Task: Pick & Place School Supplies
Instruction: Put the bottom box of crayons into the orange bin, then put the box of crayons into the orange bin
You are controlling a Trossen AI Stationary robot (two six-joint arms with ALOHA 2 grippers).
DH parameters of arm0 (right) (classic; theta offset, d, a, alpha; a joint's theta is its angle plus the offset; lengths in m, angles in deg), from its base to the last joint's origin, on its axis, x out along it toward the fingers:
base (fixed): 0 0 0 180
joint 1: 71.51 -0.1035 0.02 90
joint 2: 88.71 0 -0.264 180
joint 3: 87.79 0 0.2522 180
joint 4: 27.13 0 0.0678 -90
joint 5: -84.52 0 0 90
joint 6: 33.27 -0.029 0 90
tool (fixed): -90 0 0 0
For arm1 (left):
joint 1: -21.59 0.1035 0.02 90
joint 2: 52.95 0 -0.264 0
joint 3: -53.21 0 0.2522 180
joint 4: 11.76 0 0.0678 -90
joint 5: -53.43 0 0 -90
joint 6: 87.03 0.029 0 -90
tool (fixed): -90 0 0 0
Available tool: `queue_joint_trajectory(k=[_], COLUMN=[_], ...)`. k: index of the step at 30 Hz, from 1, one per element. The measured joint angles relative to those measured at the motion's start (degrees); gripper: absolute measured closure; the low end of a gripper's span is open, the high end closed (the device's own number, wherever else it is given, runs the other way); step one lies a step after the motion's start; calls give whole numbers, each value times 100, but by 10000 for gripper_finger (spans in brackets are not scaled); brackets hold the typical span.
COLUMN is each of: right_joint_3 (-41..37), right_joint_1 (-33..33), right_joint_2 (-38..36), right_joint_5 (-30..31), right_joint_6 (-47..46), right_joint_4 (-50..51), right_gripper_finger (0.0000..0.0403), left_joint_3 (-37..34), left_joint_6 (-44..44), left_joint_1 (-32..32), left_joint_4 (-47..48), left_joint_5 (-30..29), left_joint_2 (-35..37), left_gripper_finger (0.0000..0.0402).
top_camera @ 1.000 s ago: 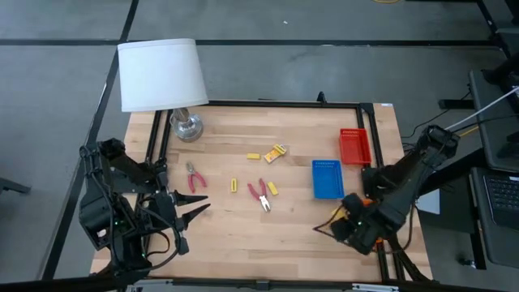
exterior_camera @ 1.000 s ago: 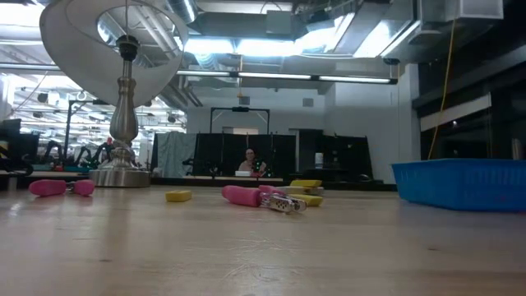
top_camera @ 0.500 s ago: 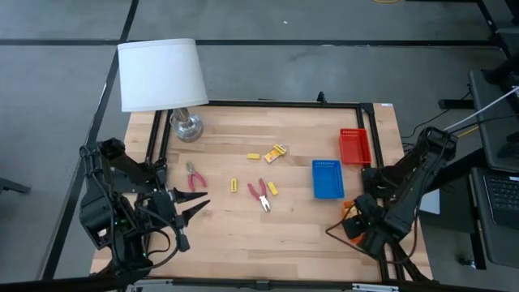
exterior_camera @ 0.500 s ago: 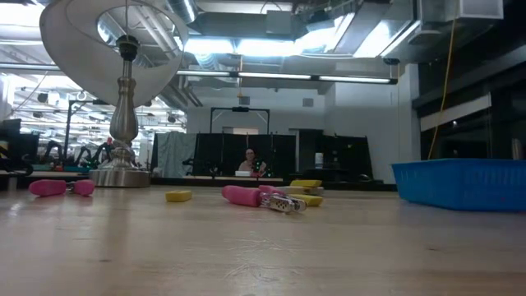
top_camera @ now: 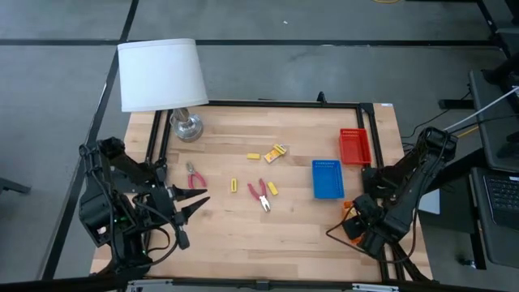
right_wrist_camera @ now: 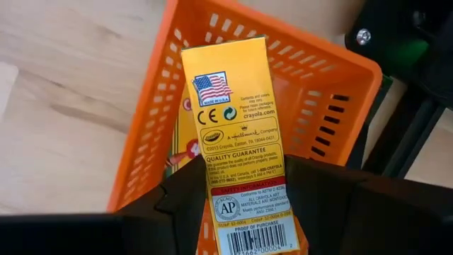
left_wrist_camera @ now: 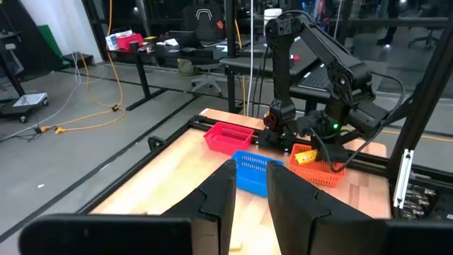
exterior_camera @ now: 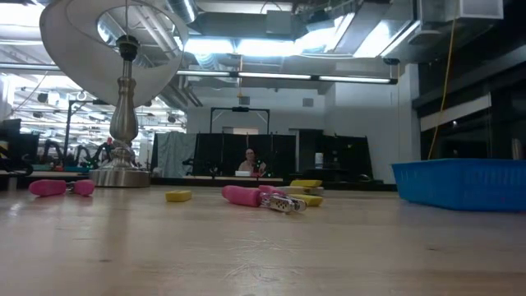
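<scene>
Pack (right_wrist_camera: 239, 149) over basket (right_wrist_camera: 322, 78) (right gripper (right_wrist_camera: 244, 205) holding).

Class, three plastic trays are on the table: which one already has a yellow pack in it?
The orange tray, under the right tool, which grips a yellow pack; the red tray and blue tray look empty.

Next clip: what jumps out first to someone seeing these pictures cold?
The big white-shaded lamp at the table's far left corner catches the eye first. Next, the right end effector holds a yellow crayon box over the orange basket at the table's near right edge. Small supplies lie scattered mid-table, among them red-handled pliers, with a blue tray and a red tray to their right.
</scene>
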Motion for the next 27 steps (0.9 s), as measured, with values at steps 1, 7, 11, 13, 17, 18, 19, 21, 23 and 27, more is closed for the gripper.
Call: queue_joint_trajectory(k=[1, 7, 11, 13, 17, 18, 19, 21, 23, 27], right_joint_3=[1, 0, 0, 0, 0, 0, 0, 0, 5, 212], right_joint_1=[-2, -2, 0, -15, -21, -21, -21, -21, 3, 267], right_joint_2=[0, 0, 0, 0, 0, 0, 0, 0, 0, -1], right_joint_5=[1, 4, 4, 2, -44, -46, -44, -25, 133, 834], right_joint_6=[12, 13, 14, 17, 38, 38, 38, 41, 76, 331], right_joint_4=[-1, 0, -66, -68, -129, -154, -181, -193, -248, -393], right_gripper_finger=[223, 222, 212, 197, 167, 163, 161, 160, 160, 165], left_joint_3=[0, 0, 0, 0, 0, 0, 0, 0, 0, 0], left_joint_6=[-3, -20, -74, -98, -105, -105, -105, -105, -105, -100], left_joint_1=[16, 37, 35, 35, 35, 35, 35, 35, 35, 42], left_joint_4=[0, -11, -13, -11, -8, -7, -5, -2, 0, 6], left_joint_5=[0, -1, -44, -57, -64, -68, -79, -102, -175, -388], left_joint_2=[0, 0, 0, 0, 0, 0, 0, 0, 0, 0], left_gripper_finger=[324, 324, 324, 324, 324, 324, 324, 324, 324, 324])
